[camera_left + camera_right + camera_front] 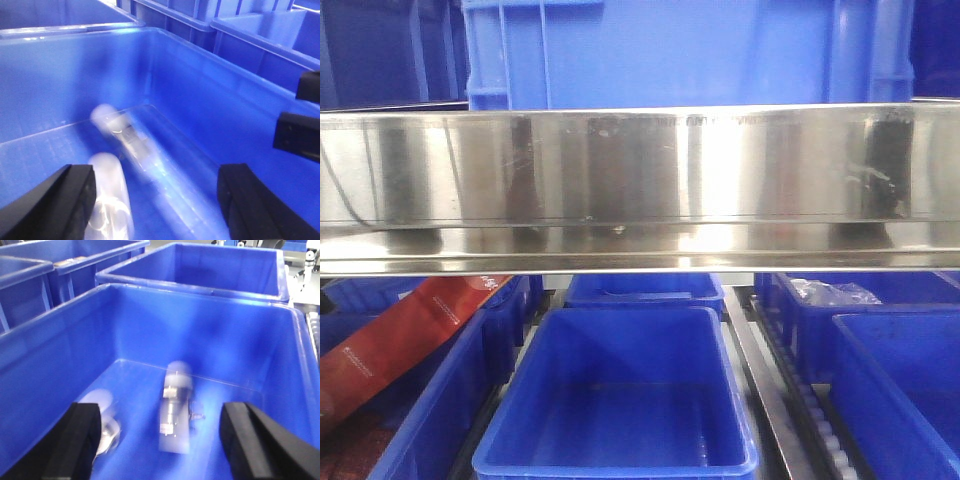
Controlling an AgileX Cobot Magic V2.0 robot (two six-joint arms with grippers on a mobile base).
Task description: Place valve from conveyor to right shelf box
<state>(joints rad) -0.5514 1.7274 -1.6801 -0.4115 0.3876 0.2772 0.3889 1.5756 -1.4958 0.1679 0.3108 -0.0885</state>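
Valve (175, 412) blurred (details unreadable) — indistinct.

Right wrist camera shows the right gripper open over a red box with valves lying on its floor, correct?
Not quite: the box is blue, not red, as the right wrist view shows. The rest holds: the right gripper is open above it, and a valve lies on its floor.
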